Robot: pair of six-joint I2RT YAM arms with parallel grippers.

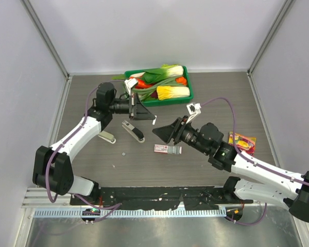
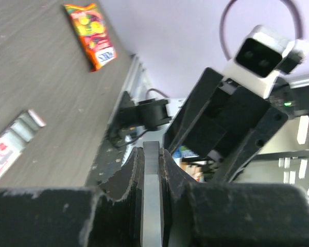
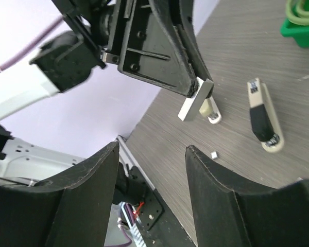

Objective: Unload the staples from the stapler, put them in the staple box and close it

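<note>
the left gripper (image 3: pixel 191 86) is pinched shut on a short strip of staples (image 3: pixel 194 103), which sticks out past its fingertips and appears to hang clear of the table. in the left wrist view the grey strip runs straight up the narrow slit between the jaws. the right gripper (image 3: pixel 152 170) stands wide apart and empty, its mouth turned toward that strip just ahead of it. below and beyond the left jaws the stapler (image 3: pixel 262 119) lies flat on the table, a beige stapler (image 3: pixel 215 116) sits further off, and a tiny pale bit (image 3: pixel 215 153), too small to identify, lies nearer the right jaws. the strip is likely very light, stiff yet brittle along its glued joints, and slick, so a gentle pinch across its flat sides near the middle seems safest.
</note>
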